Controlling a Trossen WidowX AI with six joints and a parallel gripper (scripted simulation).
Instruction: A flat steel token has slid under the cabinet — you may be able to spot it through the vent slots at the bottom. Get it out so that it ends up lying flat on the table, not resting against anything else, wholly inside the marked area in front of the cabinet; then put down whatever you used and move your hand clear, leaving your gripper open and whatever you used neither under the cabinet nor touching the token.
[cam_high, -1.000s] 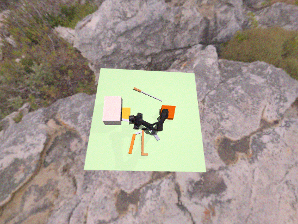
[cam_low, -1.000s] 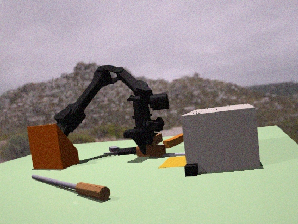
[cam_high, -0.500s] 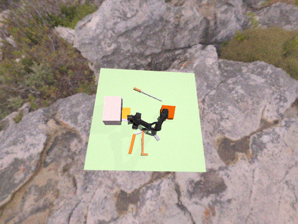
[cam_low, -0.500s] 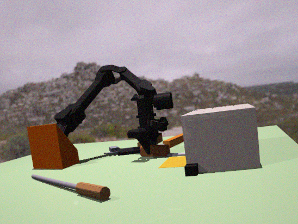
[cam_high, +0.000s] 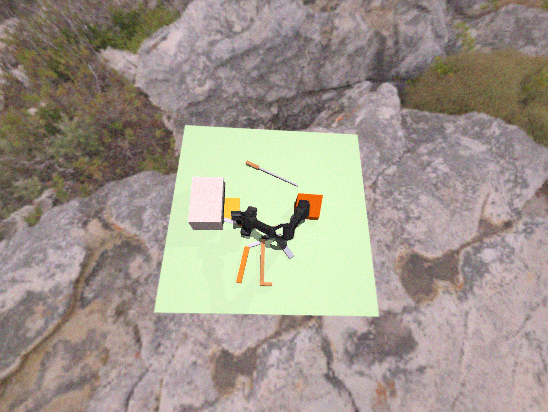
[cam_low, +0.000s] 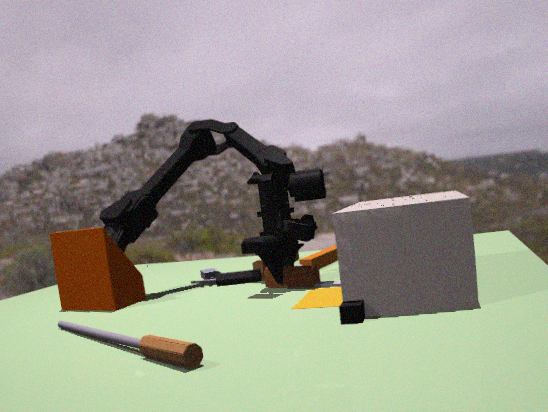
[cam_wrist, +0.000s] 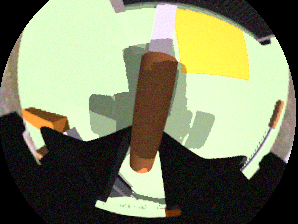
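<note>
The white box-shaped cabinet (cam_high: 206, 200) (cam_low: 410, 255) stands on the green table. The yellow marked area (cam_high: 232, 206) (cam_low: 320, 298) (cam_wrist: 215, 45) lies in front of it. My gripper (cam_low: 281, 281) (cam_wrist: 147, 131) is shut on the brown handle (cam_wrist: 154, 105) (cam_low: 302, 276) of a tool, low over the table. The tool's flat pale blade (cam_wrist: 162, 32) (cam_high: 228, 220) points at the cabinet, beside the marked area's edge; its far end is hidden by the cabinet's dark front edge. The steel token is not visible in any view.
A rod with an orange-brown handle (cam_high: 252, 164) (cam_low: 170, 350) lies apart. An orange stick (cam_high: 242, 265) and an L-shaped stick (cam_high: 262, 265) lie on the arm's other side, near a black-handled tool (cam_low: 237, 277). A small black block (cam_low: 352, 312) sits at the cabinet's corner. The arm's orange base block (cam_high: 314, 208) (cam_low: 80, 270) stands opposite.
</note>
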